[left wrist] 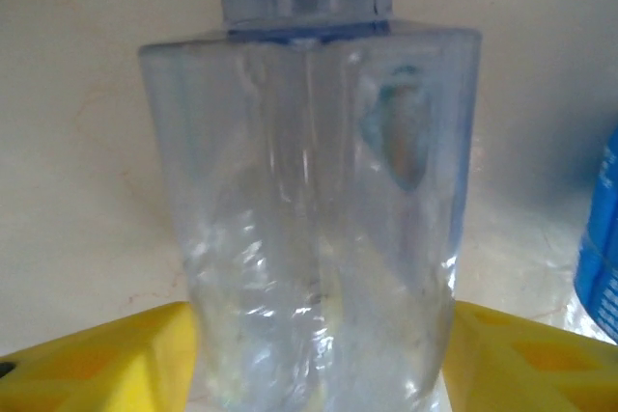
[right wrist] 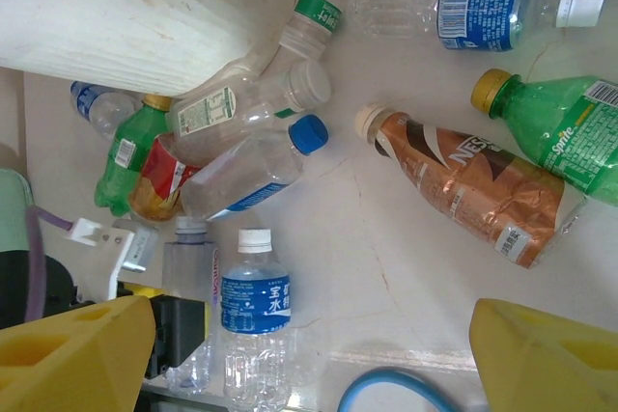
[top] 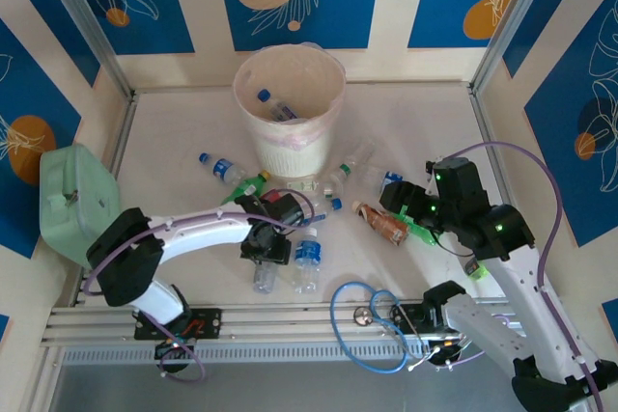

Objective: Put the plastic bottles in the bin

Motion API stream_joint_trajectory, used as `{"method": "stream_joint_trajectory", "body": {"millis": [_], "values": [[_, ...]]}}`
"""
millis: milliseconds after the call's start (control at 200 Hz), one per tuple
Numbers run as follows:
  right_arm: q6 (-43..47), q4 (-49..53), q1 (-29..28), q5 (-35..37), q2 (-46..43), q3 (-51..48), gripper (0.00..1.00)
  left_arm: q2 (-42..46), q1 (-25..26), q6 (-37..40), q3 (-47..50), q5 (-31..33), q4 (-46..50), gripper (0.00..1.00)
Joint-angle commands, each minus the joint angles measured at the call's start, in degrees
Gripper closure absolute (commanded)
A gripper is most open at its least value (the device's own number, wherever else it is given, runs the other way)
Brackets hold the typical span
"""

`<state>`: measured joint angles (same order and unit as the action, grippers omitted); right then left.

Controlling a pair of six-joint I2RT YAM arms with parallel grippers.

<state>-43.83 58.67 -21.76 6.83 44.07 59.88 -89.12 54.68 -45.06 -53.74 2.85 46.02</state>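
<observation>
Grasp step: left gripper (left wrist: 319,354) straddles a clear crumpled plastic bottle with a whitish cap (left wrist: 309,190) lying on the table (top: 174,132), yellow fingers (left wrist: 97,364) touching both sides, clamp impossible to tell, right gripper (right wrist: 311,335) spread wide and empty; next probably squeeze, lift, carry to the tall round whitish bin (top: 290,147).

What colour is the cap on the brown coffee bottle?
Cream-white. The cap on the brown coffee bottle shows best in the right wrist view.
</observation>
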Motion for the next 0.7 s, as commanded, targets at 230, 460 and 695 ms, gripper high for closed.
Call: {"method": "stream_joint_trajectory", "body": {"millis": [230, 460, 695], "values": [[1.3, 0.8, 1.9, -3.0, -0.8, 0.7, 0.15, 2.0, 0.8, -0.2, -1.7, 0.4, 3.0, 0.47], [1.8, 0.8, 3.6, -3.7, -0.8, 0.9, 0.15, 8.0, 3.7, 1.3, -11.2, 4.0, 12.7, 0.48], [1.6, 0.2, 5.9, -6.0, -1.3, -0.1, 0.15, 9.7, 3.9, 7.1, -33.2, 7.2, 21.5, 0.48]]}}
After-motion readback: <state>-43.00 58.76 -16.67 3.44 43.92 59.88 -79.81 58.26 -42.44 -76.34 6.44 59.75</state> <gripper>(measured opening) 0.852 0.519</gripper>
